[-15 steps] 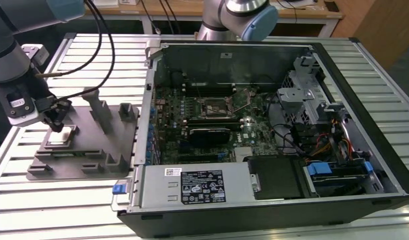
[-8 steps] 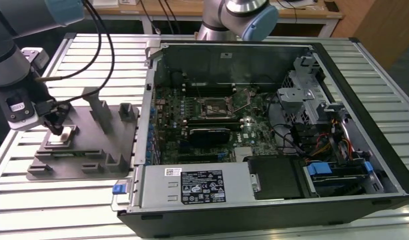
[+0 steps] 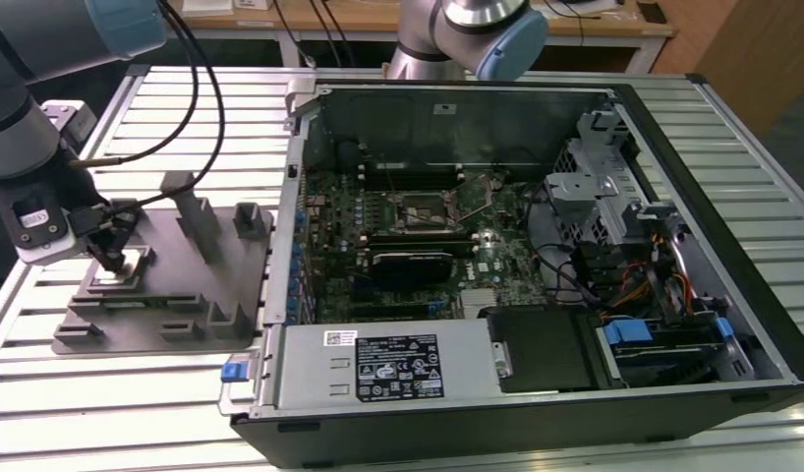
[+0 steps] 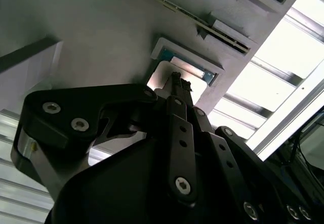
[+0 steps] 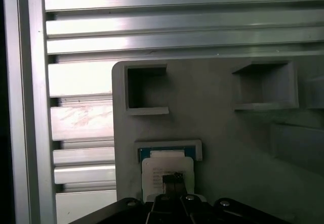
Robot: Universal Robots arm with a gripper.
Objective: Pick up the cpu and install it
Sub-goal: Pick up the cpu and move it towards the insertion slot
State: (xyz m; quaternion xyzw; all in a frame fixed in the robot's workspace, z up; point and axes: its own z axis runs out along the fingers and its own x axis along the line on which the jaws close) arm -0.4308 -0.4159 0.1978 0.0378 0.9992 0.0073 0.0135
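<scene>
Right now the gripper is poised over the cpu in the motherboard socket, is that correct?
Not quite: the cpu lies in the grey tray, not the motherboard socket; the exterior view shows the gripper over it there.

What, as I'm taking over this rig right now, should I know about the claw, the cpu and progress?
Claw: shut, tips just above or on the small flat silvery-grey square cpu; contact unclear.
Cpu: lying in a recess of the grey plastic tray, at the exterior view's left of the open computer case.
Done: nothing lifted. Left: pickup, then install in the black-framed square motherboard socket.
</scene>
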